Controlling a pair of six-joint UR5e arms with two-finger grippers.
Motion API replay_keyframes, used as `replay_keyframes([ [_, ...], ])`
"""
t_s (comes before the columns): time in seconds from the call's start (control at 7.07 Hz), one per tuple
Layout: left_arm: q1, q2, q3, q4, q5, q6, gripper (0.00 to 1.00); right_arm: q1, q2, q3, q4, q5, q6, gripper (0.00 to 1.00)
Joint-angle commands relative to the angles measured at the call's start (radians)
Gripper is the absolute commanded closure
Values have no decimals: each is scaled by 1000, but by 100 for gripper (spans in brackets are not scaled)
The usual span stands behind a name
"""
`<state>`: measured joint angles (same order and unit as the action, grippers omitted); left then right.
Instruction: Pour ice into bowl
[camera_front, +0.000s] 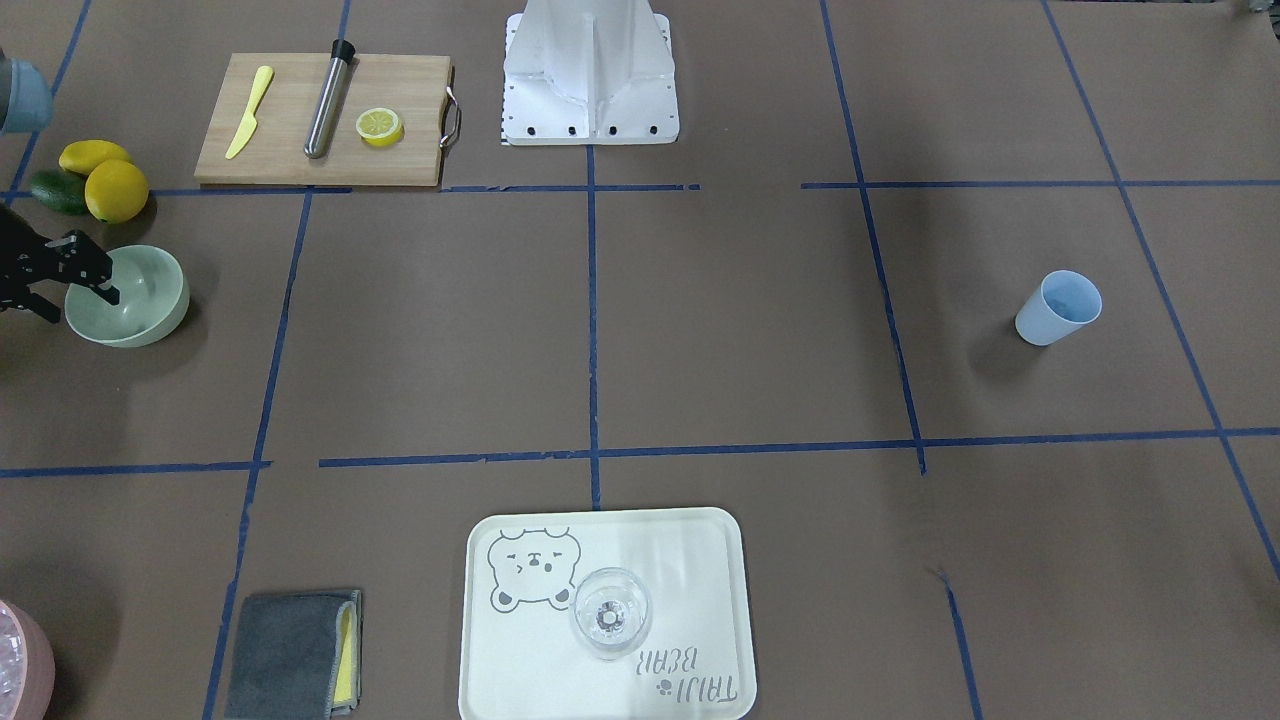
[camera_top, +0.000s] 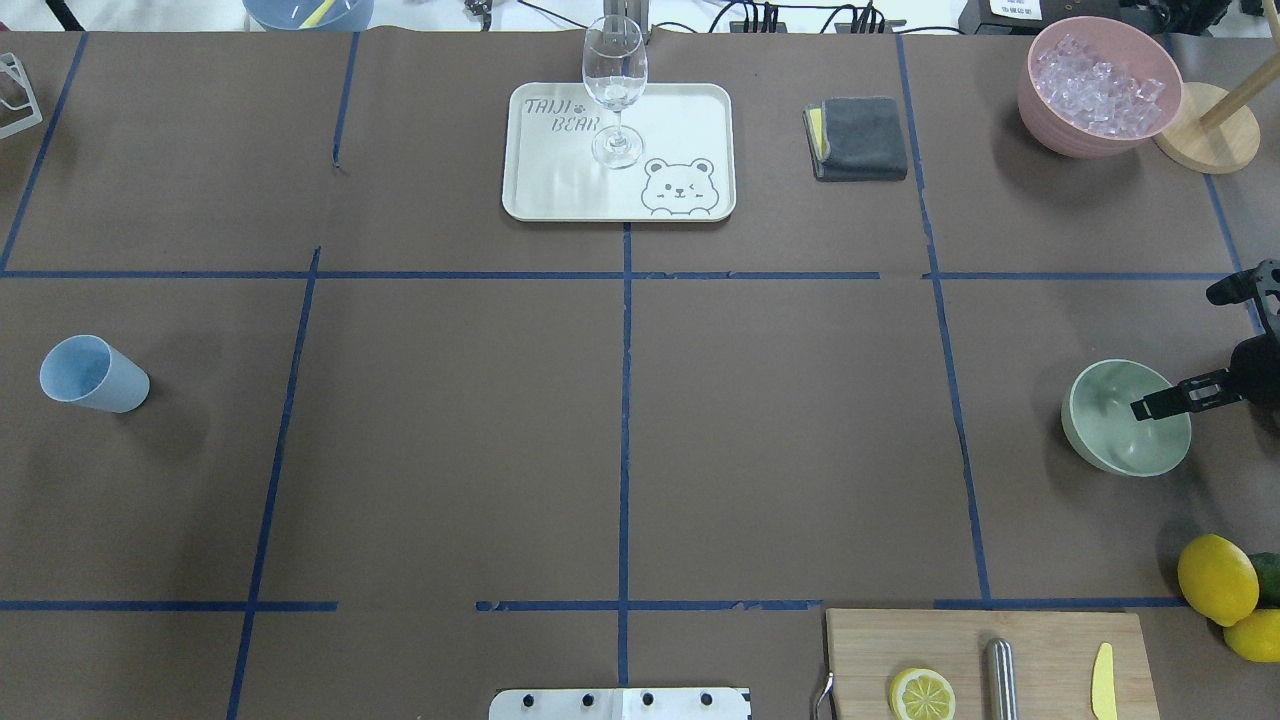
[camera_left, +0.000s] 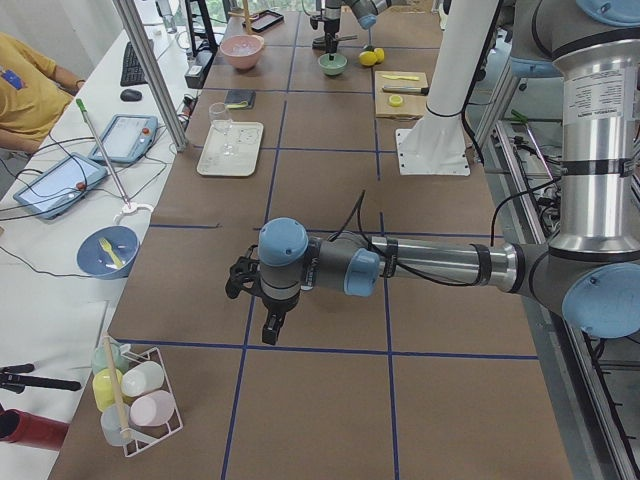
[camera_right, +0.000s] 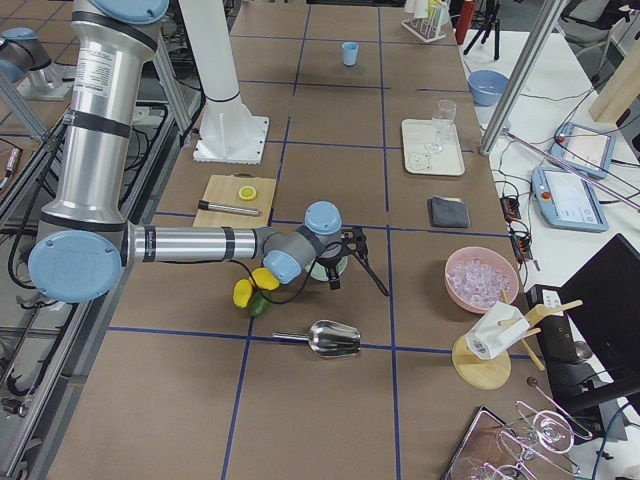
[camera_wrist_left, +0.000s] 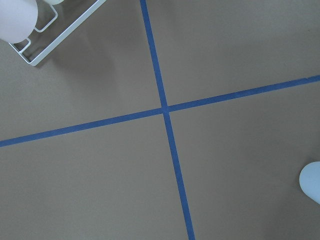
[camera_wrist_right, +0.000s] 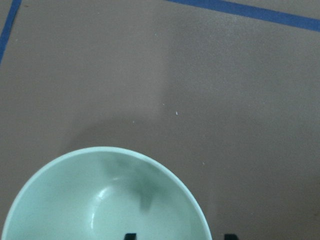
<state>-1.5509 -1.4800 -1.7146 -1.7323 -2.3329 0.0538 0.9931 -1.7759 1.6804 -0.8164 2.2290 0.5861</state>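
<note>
The pale sage-green bowl (camera_top: 1100, 440) stands upright near the table's right edge and looks empty inside; it also shows in the front view (camera_front: 150, 300) and the right wrist view (camera_wrist_right: 75, 200). My right gripper (camera_top: 1190, 350) is open, with one finger (camera_top: 1160, 405) over the bowl's inside and the other outside the rim; it also shows in the front view (camera_front: 78, 303). No loose heap of ice is in view. My left gripper (camera_left: 255, 305) hovers over bare table beyond the light blue cup (camera_top: 95, 373). I cannot tell whether it is open or shut.
A pink container of ice cubes (camera_top: 1100, 85) stands far right. A metal scoop (camera_right: 335, 340) lies on the table near lemons (camera_top: 1217, 578). A cutting board (camera_top: 985, 665) holds a lemon half, a steel rod and a yellow knife. A tray (camera_top: 690, 120) carries a wine glass. A grey cloth (camera_top: 860, 137) lies beside it.
</note>
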Motion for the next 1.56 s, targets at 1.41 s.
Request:
replay_keyframes([
  [1.41, 0, 9, -3, -18, 1, -2, 0, -269, 453, 127, -281, -196, 496, 100],
])
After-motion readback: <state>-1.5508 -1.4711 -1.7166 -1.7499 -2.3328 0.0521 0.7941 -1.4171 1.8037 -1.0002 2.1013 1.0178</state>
